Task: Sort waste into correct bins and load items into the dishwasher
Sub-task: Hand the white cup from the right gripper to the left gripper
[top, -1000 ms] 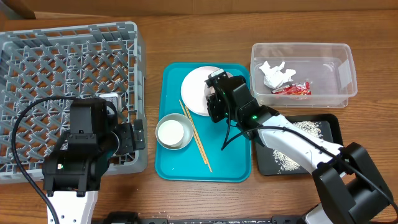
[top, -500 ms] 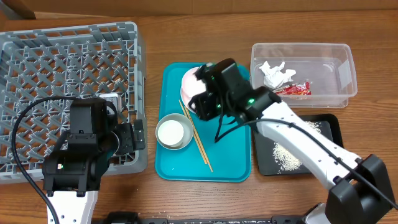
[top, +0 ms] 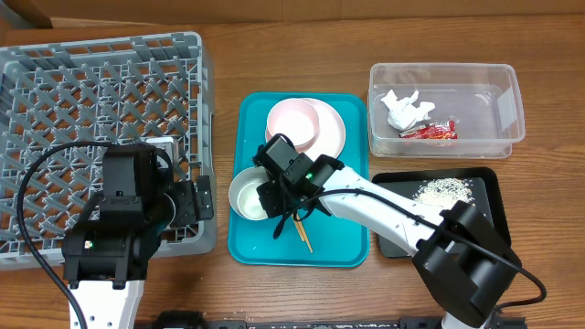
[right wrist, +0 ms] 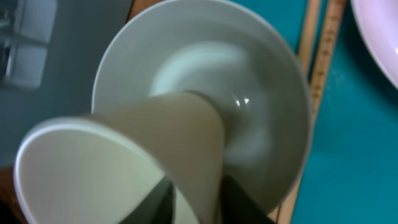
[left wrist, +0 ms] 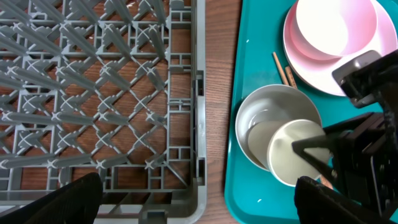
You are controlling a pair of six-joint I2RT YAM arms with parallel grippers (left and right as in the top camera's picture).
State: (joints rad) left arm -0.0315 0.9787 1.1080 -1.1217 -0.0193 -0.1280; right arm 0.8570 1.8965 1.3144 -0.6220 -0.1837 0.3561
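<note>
My right gripper is closing on the wall of the small white cup, one finger inside and one outside. The cup stands in the pale grey bowl at the front left of the teal tray. The left wrist view shows the cup and the grey bowl too. The pink bowl sits on the round plate at the back of the tray. My left gripper is open and empty over the front right corner of the grey dish rack.
The clear tub at back right holds a white tissue and a red wrapper. The black tray in front of it holds rice. Two chopsticks lie on the teal tray beside the grey bowl.
My right arm has swung from over the plate to the front left, down to the grey bowl, and is closing on the cup. The pink bowl now shows on the plate. The left arm has not moved.
</note>
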